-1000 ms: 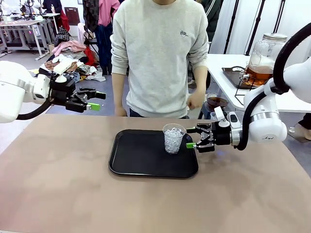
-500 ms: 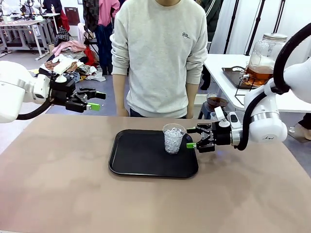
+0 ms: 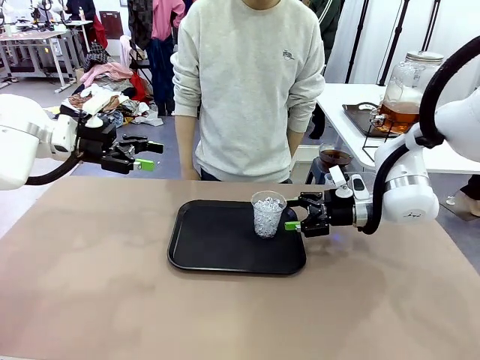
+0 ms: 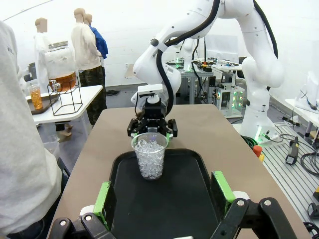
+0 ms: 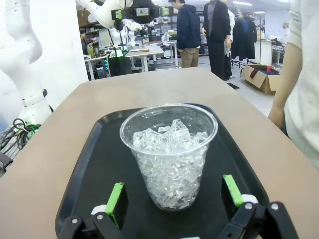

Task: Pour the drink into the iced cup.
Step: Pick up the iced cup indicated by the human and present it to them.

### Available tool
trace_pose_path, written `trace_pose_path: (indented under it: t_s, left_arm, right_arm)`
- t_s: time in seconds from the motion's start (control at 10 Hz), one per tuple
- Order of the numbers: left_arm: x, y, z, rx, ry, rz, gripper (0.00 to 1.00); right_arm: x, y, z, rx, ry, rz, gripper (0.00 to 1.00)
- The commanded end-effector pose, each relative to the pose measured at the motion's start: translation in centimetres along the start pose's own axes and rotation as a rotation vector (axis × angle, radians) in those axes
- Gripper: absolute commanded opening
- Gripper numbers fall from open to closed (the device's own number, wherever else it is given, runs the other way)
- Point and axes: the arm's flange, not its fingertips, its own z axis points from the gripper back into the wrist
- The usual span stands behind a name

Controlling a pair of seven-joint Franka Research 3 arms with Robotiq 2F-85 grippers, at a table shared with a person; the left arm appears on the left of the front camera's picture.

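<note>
A clear plastic cup full of ice (image 3: 268, 214) stands upright on the right part of a black tray (image 3: 217, 259). My right gripper (image 3: 294, 212) hangs open just to the right of the cup, one green pad on either side of the cup's near edge, not touching it. In the right wrist view the iced cup (image 5: 169, 154) sits just ahead of the open right gripper (image 5: 174, 195). My left gripper (image 3: 148, 154) is open and empty, high above the table's far left edge. The amber drink (image 3: 401, 114) fills the bottom of a glass jar on the side table at right.
A person in a grey sweater (image 3: 247, 90) stands at the far edge, arms down. The jar sits on a wire stand (image 4: 67, 99) beside a glass of amber liquid (image 4: 36, 97). The brown table (image 3: 90, 285) lies bare around the tray.
My right gripper has crept slightly left towards the cup. The person's arm has dropped to the side. The left arm has stayed put.
</note>
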Motion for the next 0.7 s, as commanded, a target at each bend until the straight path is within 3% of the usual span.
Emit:
trace_pose_path:
  t_s: [0.0, 0.6]
  left_arm:
    - [0.13, -0.02, 0.06, 0.007, -0.001, -0.001, 1.00]
    - [0.13, -0.02, 0.06, 0.007, -0.001, -0.001, 1.00]
  right_arm:
    - [0.02, -0.99, -0.49, 0.030, -0.004, -0.024, 1.00]
    - [-0.13, -1.14, -1.44, 0.054, -0.006, -0.036, 1.00]
